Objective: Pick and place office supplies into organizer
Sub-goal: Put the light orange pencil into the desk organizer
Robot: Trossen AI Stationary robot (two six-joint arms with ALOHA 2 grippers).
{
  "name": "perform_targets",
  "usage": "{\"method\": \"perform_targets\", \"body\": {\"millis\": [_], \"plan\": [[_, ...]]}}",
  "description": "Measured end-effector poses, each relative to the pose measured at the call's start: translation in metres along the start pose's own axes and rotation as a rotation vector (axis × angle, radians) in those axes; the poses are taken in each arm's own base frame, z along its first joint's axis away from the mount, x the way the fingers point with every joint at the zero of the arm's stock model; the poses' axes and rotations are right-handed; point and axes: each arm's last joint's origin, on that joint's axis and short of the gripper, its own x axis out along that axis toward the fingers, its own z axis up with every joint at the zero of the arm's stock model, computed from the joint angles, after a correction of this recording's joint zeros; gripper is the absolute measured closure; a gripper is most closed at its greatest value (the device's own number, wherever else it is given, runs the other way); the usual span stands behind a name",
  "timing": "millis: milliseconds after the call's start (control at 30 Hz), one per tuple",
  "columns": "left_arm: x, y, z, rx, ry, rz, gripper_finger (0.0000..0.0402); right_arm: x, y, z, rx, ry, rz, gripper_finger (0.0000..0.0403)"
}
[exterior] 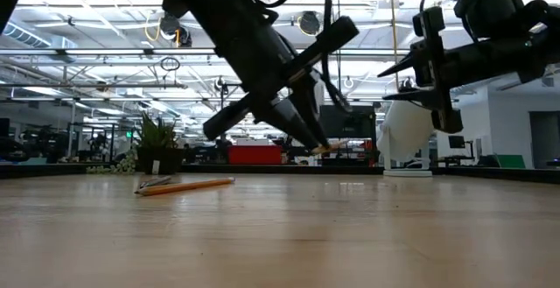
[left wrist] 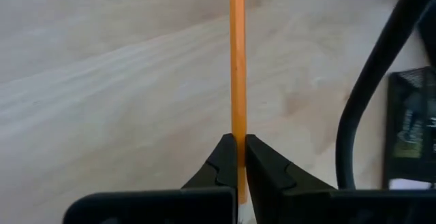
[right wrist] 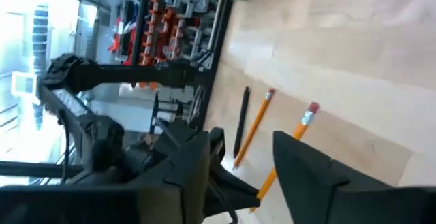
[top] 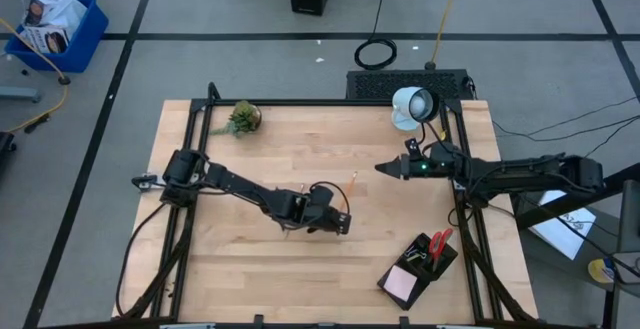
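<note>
Small green potted plant (top: 241,118) stood at the far left of the pale wooden desk (top: 250,269), not part of the job.

Left pincer (top: 341,221) sat near mid-desk, closed on a slim orange-yellow wooden pencil (left wrist: 236,60). In the left wrist view the shaft ran straight out between the two dark fingers (left wrist: 221,163), pinched near one end. Low view showed the pincer off the desk surface, angled steeply down, pencil end poking from its tip. Left arm stretched low and long from its base at the desk's left edge, elbow out, wrist turned toward the near right corner.

Handling, as judged: pencil is light, stiff, smooth-lacquered and round or faceted, so prone to pivot or slide in a narrow pinch. A hold nearer the middle would swing less; the point is the fragile part.

A second orange-yellow pencil (exterior: 187,185) lay flat on the desk beside a thin black pen (right wrist: 240,123), both near the desk's middle, just beyond the left pincer.

Right pincer (top: 385,168) hovered above the desk right of centre, fingers apart, holding nothing. Right arm reached in level from the right edge, pincer pointing left.

Round white lamp (top: 410,106) stood behind it. Black rectangular compartment organizer (top: 440,265) sat at the near right corner, red-handled scissors (top: 438,240) and pink square sticky-note pad (top: 401,283) already in it.
</note>
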Motion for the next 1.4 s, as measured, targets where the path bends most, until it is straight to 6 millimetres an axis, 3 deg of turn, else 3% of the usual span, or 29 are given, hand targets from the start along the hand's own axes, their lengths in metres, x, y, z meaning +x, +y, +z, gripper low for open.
{"method": "perform_targets", "body": {"millis": [267, 500, 667, 833, 1133, 1400], "plan": [[0.002, -0.007, 0.009, 0.010, -0.020, -0.085, 0.0391, 0.001, -0.004, 0.001, 0.028, 0.078, 0.003, 0.0206], [0.002, -0.012, 0.016, 0.011, -0.033, -0.149, 0.0394, 0.007, -0.012, 0.001, 0.064, 0.083, -0.053, 0.0188], [0.001, -0.017, 0.018, 0.018, -0.047, -0.199, 0.0392, 0.011, -0.020, 0.001, 0.065, 0.037, -0.112, 0.0189], [0.001, -0.017, 0.018, 0.019, -0.046, -0.199, 0.0392, 0.017, -0.016, 0.004, 0.041, -0.003, -0.043, 0.0188], [0.001, -0.019, 0.018, 0.019, -0.047, -0.216, 0.0394, 0.026, -0.022, -0.004, 0.059, 0.038, -0.058, 0.0201], [0.001, -0.018, 0.019, 0.022, -0.041, -0.218, 0.0396, 0.031, -0.023, -0.003, 0.052, 0.020, -0.027, 0.0254]]}}
